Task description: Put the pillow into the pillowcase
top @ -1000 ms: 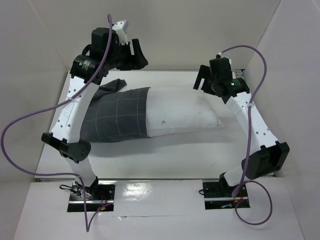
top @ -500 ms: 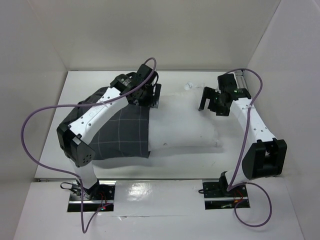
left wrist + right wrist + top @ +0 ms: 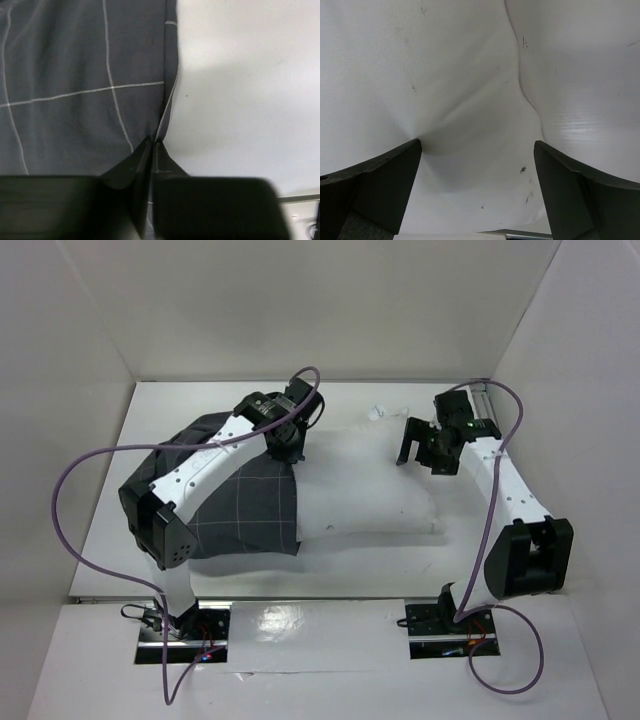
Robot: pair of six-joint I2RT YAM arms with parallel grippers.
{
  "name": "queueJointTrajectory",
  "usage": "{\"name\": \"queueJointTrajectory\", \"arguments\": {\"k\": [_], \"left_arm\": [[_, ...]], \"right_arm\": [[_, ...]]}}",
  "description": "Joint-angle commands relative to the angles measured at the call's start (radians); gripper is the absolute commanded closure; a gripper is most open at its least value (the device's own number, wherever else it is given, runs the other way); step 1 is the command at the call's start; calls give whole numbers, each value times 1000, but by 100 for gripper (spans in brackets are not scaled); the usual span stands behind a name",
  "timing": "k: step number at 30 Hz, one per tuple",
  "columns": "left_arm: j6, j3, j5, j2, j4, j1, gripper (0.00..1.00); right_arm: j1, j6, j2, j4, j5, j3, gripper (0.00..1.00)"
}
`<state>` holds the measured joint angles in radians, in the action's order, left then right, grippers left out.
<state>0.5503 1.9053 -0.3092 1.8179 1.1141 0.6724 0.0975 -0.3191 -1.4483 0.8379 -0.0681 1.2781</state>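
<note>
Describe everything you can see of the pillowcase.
The pillowcase is a limp dark charcoal-grey cloth with a thin light grid. It lies rumpled on the white table, pulled over the left end of the white pillow. Its open hem runs across the pillow, and the left gripper pinches that hem at the far edge, fingers closed.

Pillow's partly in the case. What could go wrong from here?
1. The left gripper pinches only a thin fold of the pillowcase hem, so it may slip under a pull.
2. The right gripper stands open on the pillow, pressing rather than gripping, so the pillow may slide along with the pillowcase.
</note>
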Motion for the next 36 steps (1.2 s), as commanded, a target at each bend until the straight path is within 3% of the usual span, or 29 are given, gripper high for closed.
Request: {"name": "queueJointTrajectory", "arguments": {"k": [1,3,5,8,9,10,12,13,14,17,24,27,29,30,32,34,35,36], "left_arm": [[13,72,-42,-14,56,6,87],[2,96,-1,-14,56,6,100],[-30,118,96,-14,5,18,100],[-39,219,272,55,-52,55,100],[-39,268,321,131,-77,68,100],[-39,331,423,179,-77,93,100],[-49,545,551,275,-112,104,100],[-37,607,620,356,-161,114,100],[-21,645,763,380,-201,115,100],[65,618,924,371,-342,90,100],[56,652,907,327,-352,12,100],[2,482,824,242,-324,-51,98],[-74,465,753,216,-246,-74,74],[-99,494,652,216,-205,-83,49],[-167,538,508,199,-98,-83,22],[-191,534,414,160,-54,-83,1],[-200,505,363,127,-40,-74,0],[-181,461,225,89,-19,-63,0]], "right_arm": [[-8,25,12,17,-19,-34,0],[-18,25,-7,-32,-57,-77,0],[-9,-32,-17,-107,-128,-144,10],[102,-122,-38,-236,-226,-158,63],[169,-186,-38,-291,-258,-158,90],[198,-225,-29,-319,-259,-158,100],[244,-361,29,-403,-303,-190,100],[245,-414,60,-534,-317,-224,100],[257,-466,93,-607,-326,-261,100],[257,-586,175,-685,-273,-321,100],[266,-606,290,-596,-78,-249,100],[266,-594,365,-547,14,-240,100],[266,-604,387,-537,44,-278,100],[266,-613,396,-549,56,-293,100],[286,-632,407,-615,24,-365,100],[286,-632,373,-615,10,-375,100],[298,-632,361,-593,-1,-375,100],[298,-632,352,-582,-1,-375,100]]}}
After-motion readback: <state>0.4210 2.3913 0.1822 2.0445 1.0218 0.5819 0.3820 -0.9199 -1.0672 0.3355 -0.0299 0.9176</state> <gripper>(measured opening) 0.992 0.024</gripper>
